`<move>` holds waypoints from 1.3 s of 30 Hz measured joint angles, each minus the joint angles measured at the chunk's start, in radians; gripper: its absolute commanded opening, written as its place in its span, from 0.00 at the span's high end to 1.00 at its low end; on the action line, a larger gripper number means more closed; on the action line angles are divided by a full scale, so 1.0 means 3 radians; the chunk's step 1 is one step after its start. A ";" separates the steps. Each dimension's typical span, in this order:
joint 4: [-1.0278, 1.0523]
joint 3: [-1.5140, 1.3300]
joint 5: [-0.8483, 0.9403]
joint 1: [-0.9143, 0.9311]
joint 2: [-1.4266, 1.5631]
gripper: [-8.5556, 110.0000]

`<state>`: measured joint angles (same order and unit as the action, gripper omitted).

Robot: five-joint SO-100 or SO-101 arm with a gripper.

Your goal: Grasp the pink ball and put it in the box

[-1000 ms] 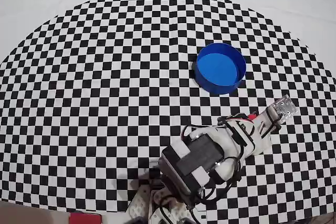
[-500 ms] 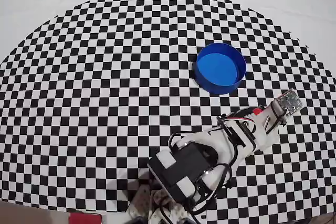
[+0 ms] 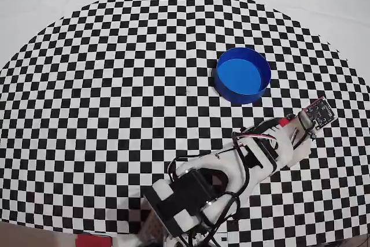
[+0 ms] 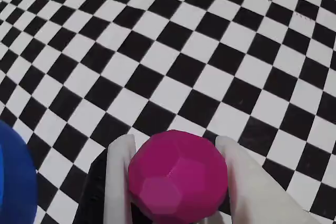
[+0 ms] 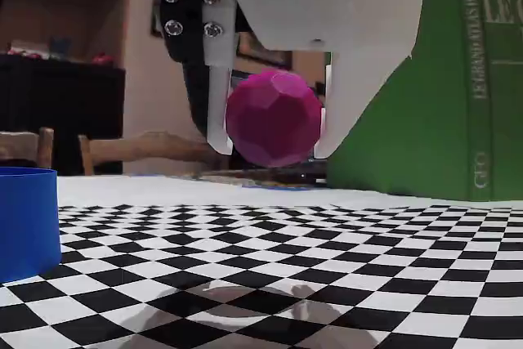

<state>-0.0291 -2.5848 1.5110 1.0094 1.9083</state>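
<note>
On the checkered mat [image 3: 115, 85], your gripper [image 5: 274, 140] squeezes the pink ball [image 5: 273, 118] tight, up in the air. Carry it gently toward ten o'clock, over the blue box [image 3: 243, 76].

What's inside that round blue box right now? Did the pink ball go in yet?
Seen from overhead, the blue box shows only its bare blue bottom; nothing lies in it. The pink ball is clamped in the gripper, lifted off the checkered mat, not over the box.
</note>
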 measured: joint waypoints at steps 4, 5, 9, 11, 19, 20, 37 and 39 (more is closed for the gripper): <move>0.0000 -0.0082 0.0000 0.0000 0.0148 0.93; 0.0000 -0.0112 0.0000 0.0000 0.0194 0.93; 0.0000 -0.0205 0.0000 0.0000 0.0373 0.93; 0.0000 -0.0245 0.0000 0.0000 0.0455 0.93; 0.0000 -0.0327 0.0000 0.0020 0.0639 0.93; 0.0000 -0.0327 0.0000 0.0020 0.0639 0.93; 0.0000 -0.0337 0.0000 -0.0430 0.0644 0.93; 0.0000 -0.0337 0.0000 -0.0532 0.0644 0.93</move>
<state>-0.0291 -2.6860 1.5110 0.8498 2.1016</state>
